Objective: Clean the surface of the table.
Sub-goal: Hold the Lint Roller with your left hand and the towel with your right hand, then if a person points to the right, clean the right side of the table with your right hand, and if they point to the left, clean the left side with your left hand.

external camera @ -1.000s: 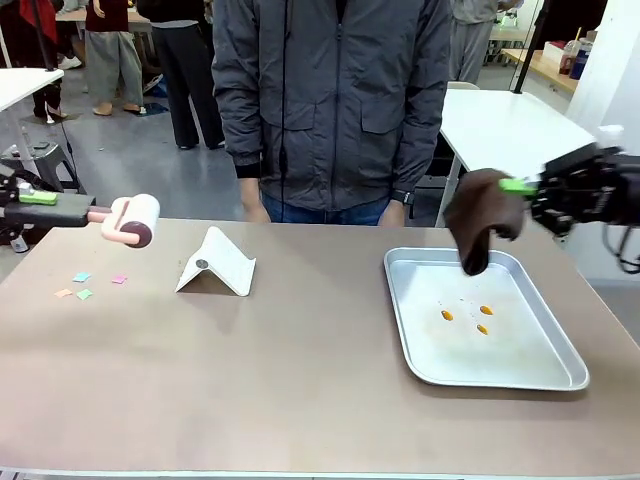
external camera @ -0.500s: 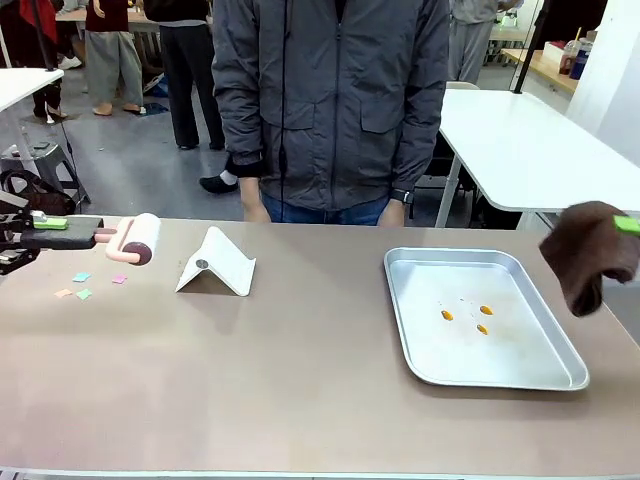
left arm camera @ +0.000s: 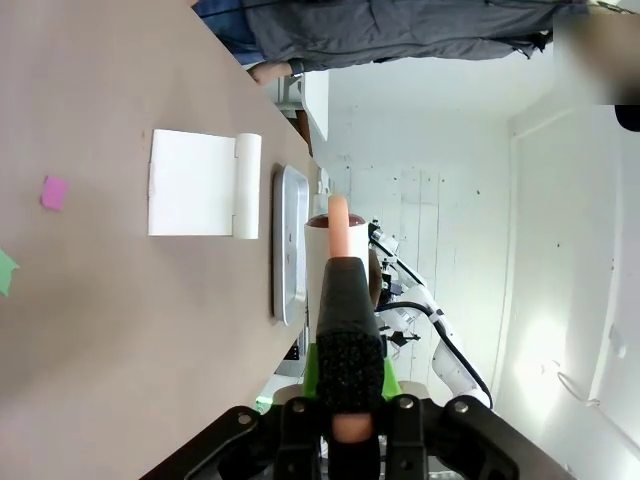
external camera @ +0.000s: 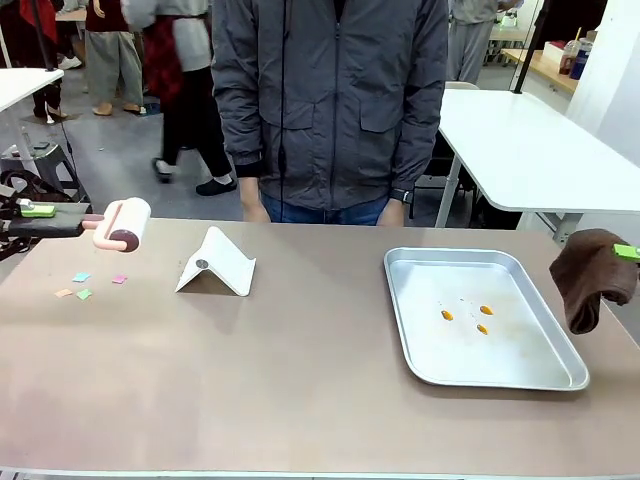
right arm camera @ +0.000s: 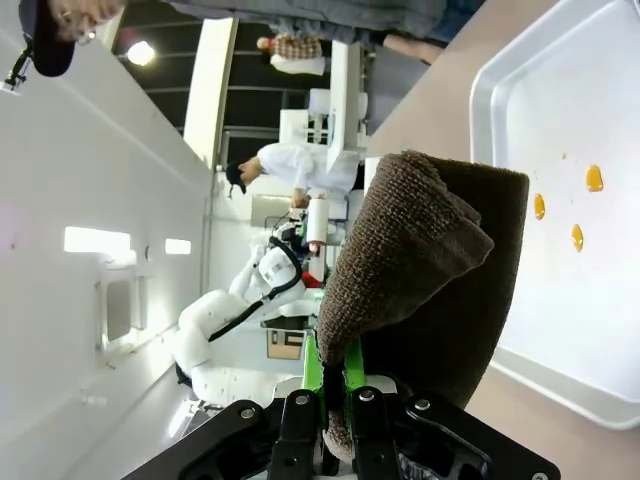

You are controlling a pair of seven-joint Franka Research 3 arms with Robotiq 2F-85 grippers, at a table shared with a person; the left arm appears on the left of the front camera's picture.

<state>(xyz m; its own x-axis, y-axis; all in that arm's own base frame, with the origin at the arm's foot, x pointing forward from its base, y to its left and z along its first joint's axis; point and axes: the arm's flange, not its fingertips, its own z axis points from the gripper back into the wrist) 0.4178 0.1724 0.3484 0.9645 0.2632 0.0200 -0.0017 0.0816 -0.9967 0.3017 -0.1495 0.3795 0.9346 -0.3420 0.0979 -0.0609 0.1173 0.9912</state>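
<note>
Pincers clamped: left pincer on roller, right pincer on cloth. We'd drop roller flat onto scraps at frame left, with light, even pressure along bench.

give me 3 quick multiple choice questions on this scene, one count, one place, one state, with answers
1. How many orange spots lie in the tray?
A. one
B. three
C. six

2. Where are the coloured paper scraps?
A. on the table, to the robot's left of the white stand
B. in the tray
C. on top of the white stand

3. What state is the right gripper in?
A. open above the tray
B. shut on nothing
C. shut on the brown cloth

Answers:
1. B, the front view shows three small orange marks on the tray floor.
2. A, the scraps lie flat on the bare tabletop near its left end.
3. C, the right wrist view shows the green pads pinching the cloth, which hangs beside the tray.
</note>
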